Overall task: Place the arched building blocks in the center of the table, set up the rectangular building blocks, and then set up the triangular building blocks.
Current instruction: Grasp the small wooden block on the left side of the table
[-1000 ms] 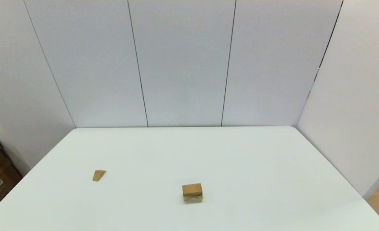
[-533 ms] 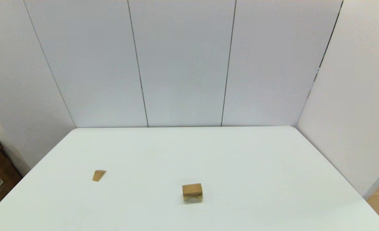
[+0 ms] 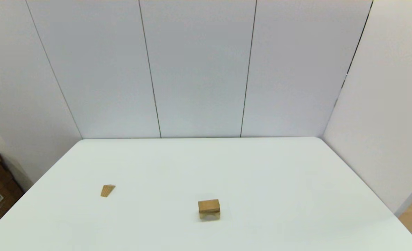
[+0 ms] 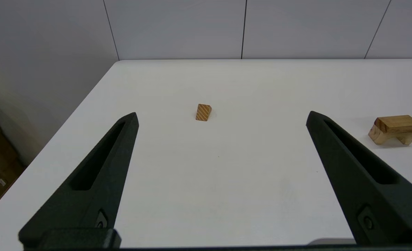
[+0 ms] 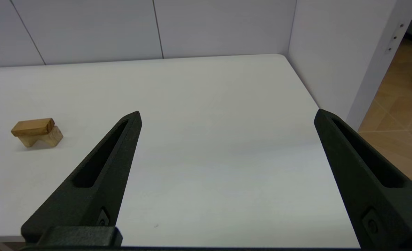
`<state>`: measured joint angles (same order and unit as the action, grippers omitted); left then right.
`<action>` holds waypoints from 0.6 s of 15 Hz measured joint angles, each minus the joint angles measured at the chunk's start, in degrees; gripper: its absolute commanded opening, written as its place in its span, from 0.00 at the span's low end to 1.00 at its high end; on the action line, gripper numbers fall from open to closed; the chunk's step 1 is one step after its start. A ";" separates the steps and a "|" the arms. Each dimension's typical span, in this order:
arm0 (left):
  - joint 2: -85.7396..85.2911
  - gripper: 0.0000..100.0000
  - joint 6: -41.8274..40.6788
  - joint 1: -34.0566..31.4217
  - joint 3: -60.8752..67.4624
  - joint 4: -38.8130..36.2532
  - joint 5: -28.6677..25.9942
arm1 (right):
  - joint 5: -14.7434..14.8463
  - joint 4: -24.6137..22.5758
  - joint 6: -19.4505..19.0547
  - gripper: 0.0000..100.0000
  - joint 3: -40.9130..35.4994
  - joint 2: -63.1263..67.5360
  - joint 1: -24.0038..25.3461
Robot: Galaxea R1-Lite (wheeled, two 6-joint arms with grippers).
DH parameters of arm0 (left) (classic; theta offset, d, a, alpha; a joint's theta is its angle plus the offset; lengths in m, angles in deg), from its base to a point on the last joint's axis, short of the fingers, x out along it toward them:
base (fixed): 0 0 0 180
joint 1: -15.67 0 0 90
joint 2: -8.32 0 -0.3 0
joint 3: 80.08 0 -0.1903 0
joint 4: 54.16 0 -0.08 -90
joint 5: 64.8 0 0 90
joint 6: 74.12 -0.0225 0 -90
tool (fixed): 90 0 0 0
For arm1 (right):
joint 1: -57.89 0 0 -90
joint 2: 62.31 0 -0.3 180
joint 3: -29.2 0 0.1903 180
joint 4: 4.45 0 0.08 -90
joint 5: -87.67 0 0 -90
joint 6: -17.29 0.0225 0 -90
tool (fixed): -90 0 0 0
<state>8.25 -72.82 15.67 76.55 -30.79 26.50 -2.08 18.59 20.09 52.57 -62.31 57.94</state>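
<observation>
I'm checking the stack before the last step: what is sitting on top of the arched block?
The flat rectangular block lies on the arched block. Nothing rests on it; the triangular block stands apart. The arch's top face is covered.

Rectangular block [image 3: 208,204] apparently atop arch block [image 3: 210,215]; wedge [image 3: 107,190] well left.

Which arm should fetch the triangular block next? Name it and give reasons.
Left, probably. The triangular block lies on the table's left side, straight ahead of the open left gripper. The open right gripper sees only the arch-and-slab stack, no wedge.
</observation>
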 measured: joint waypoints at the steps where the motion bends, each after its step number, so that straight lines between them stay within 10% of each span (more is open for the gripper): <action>1: 0.00 1.00 -0.02 0.00 0.00 0.00 0.02 | 0.02 0.00 0.00 1.00 0.00 0.00 0.00; 9: 0.00 1.00 -0.44 0.00 0.00 0.05 -0.15 | 0.02 0.02 0.00 1.00 0.00 0.00 0.00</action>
<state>8.25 -73.26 15.67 76.55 -30.74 26.35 -2.06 18.61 20.09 52.57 -62.31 57.94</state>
